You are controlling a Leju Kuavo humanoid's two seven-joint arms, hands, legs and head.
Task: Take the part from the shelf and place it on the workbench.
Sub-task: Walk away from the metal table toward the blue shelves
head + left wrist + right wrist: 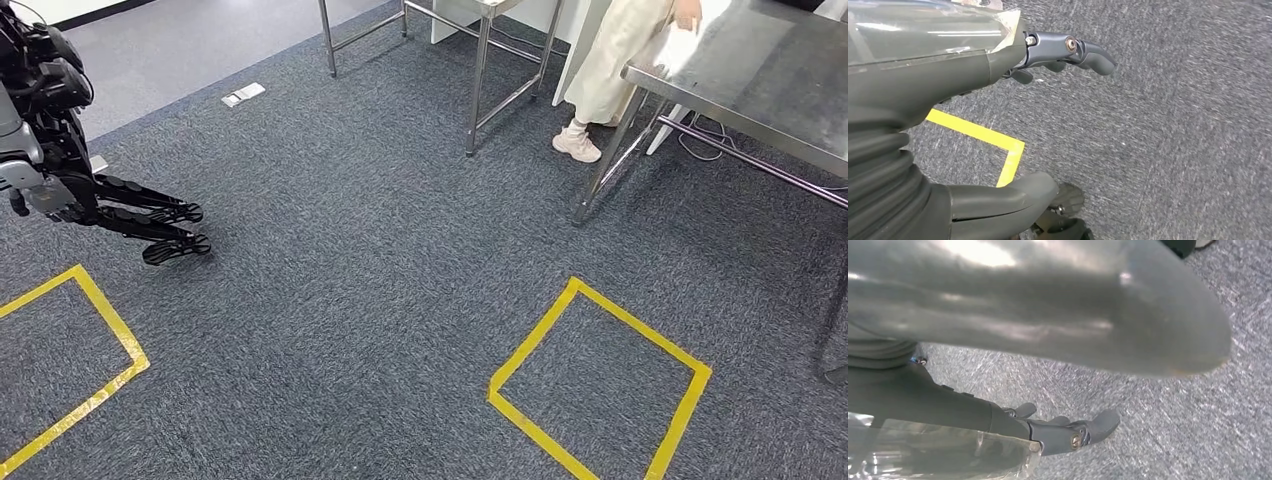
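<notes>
Plainly, the carpet spreads wide, two yellow tape squares low in the frame, a steel workbench upper right with a person beside it. The left hand hangs with spread fingers, holding nothing; the right hand likewise. No part visible. I'd turn first to find the shelf, minding the table legs.

Head camera looked forward and down from high on body over grey carpet, yellow tape square, steel desk far right. Both wrist cameras sat close behind robot hands, facing same carpet; left wrist shared yellow tape.
</notes>
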